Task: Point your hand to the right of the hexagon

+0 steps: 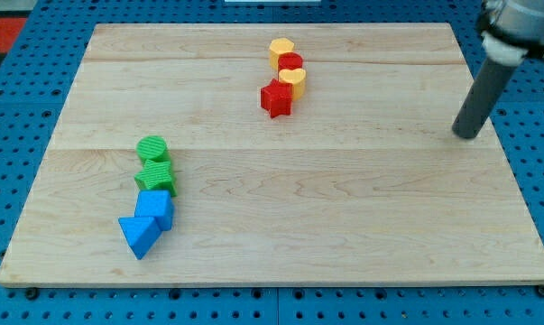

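Nearest you sit the blue triangle [139, 236], blue cube [155, 209], green star [154, 174] and green cylinder [152, 149], touching in a line. Farther up, the yellow hexagon [281, 50] heads a red-and-yellow cluster – those shapes are hard to tell. My tip [467, 135] is moving well to its right, with no jaws and nothing held – the rod's top is cut off.

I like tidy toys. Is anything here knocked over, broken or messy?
Nothing stands out. The red star, red cylinder and two yellow blocks huddle near the view's top; green and blue blocks cluster lower left. My tip is moving far right, touching none.
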### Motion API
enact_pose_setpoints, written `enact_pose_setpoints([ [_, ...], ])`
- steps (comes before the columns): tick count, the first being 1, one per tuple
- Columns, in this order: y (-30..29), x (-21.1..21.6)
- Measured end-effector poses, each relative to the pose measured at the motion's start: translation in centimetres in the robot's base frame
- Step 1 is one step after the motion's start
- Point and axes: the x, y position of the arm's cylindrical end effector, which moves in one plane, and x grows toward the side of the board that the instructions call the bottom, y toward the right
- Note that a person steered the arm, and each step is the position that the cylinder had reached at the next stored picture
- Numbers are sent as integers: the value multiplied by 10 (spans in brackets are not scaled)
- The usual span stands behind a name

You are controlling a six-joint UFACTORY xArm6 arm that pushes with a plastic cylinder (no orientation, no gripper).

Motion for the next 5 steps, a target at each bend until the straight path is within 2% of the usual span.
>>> enact_pose_setpoints([
  [1,-2,-65],
  [2,-43,-126],
  [3,-107,-169],
  [4,-181,-163],
  [5,-212,-147],
])
